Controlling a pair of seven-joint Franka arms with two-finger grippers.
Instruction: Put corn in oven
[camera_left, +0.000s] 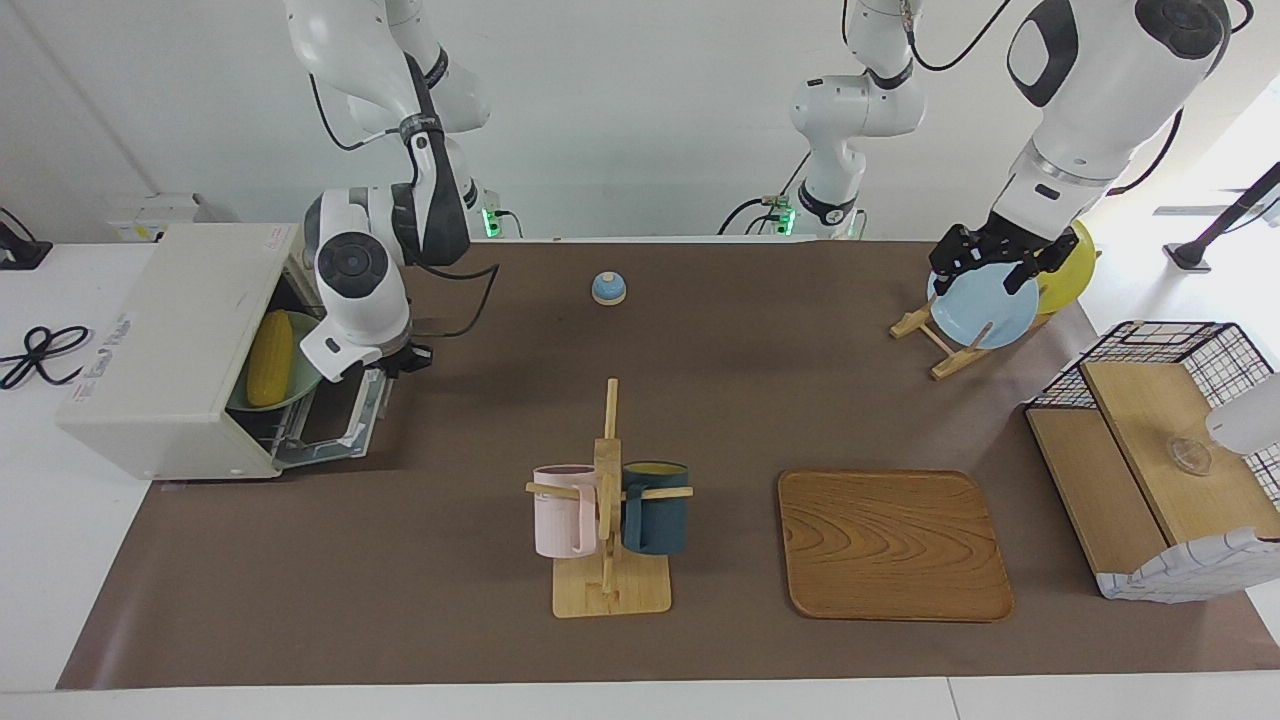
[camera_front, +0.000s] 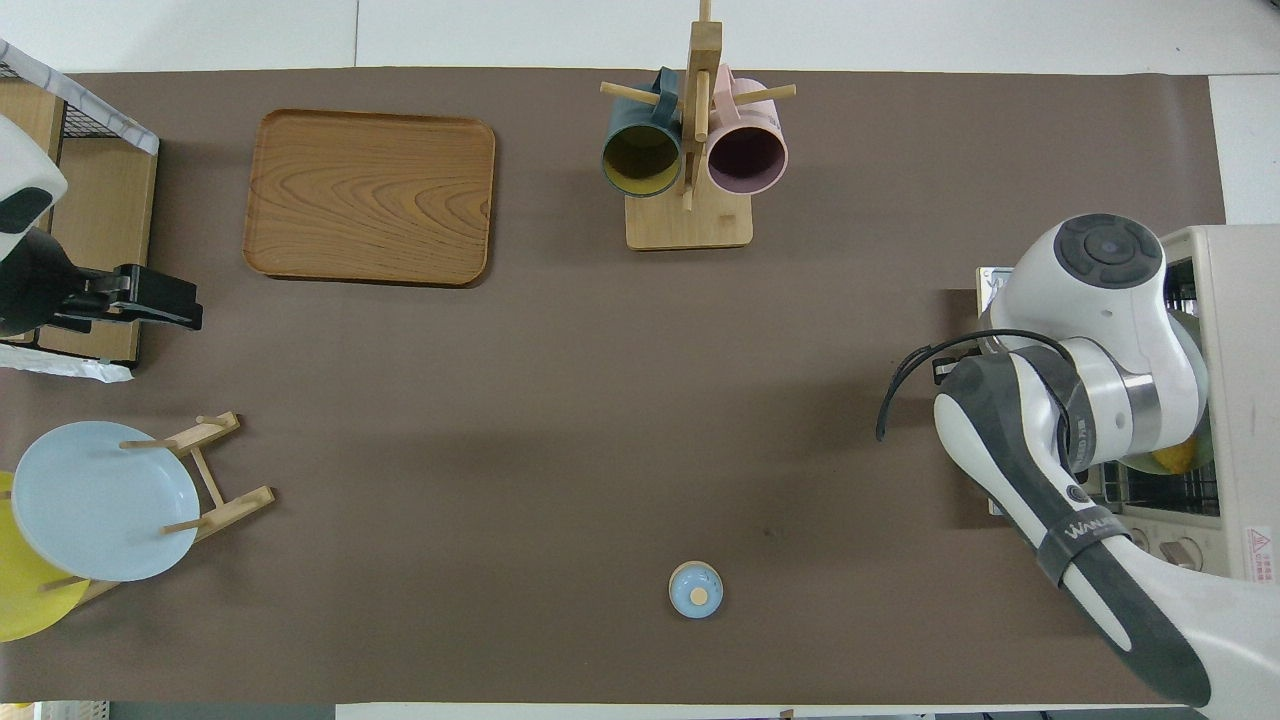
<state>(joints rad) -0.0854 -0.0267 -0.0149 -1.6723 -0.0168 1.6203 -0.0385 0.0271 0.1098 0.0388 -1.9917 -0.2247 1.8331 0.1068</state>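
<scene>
The cream-white oven stands at the right arm's end of the table with its door dropped open. The yellow corn lies inside it on a green plate. In the overhead view only the corn's tip shows under the arm, inside the oven. My right gripper is over the open door, just outside the oven's mouth and apart from the corn. My left gripper waits, open and empty, in the air at the left arm's end; it also shows in the overhead view.
A wooden mug rack holds a pink and a dark blue mug. A wooden tray lies beside it. A small blue knobbed dome sits nearer the robots. A plate rack holds a blue plate and a yellow one. A wire basket stands at the left arm's end.
</scene>
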